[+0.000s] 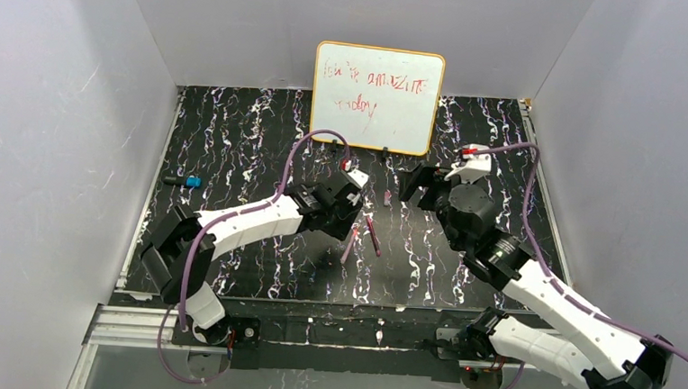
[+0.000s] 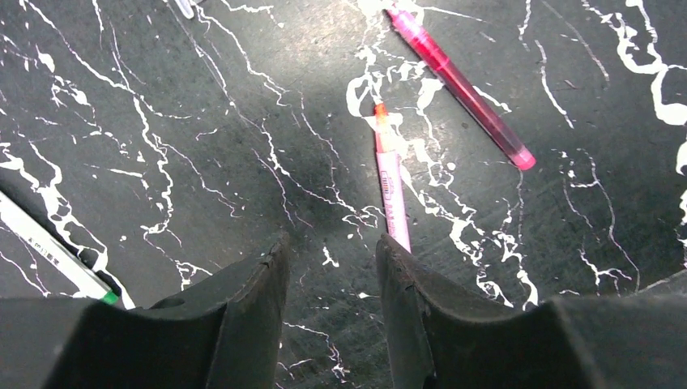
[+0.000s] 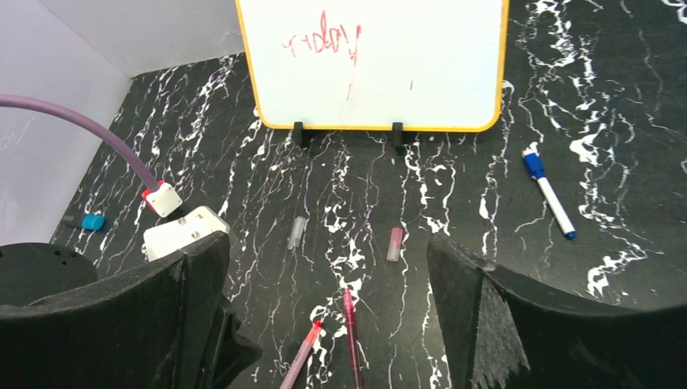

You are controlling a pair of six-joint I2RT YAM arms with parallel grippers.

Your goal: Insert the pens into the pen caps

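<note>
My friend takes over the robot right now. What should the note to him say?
Left gripper: open, empty, low by the pale pink pen.
Right gripper: wide open, empty, facing the caps.
Magenta pen lies beside the pale one; grey cap and maroon cap lie nearer the whiteboard; blue-ended white pen off to one side.
Done: nothing; neither pink pen is capped. Left: cap them.

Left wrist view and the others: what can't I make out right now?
- Left wrist: pale pink pen's lower end, hidden behind a finger.
- Left wrist: green-tipped white pen, cut off by the left edge.
- Right wrist: magenta pen, cut off by the bottom edge.
- Top: maroon cap, too small.
</note>
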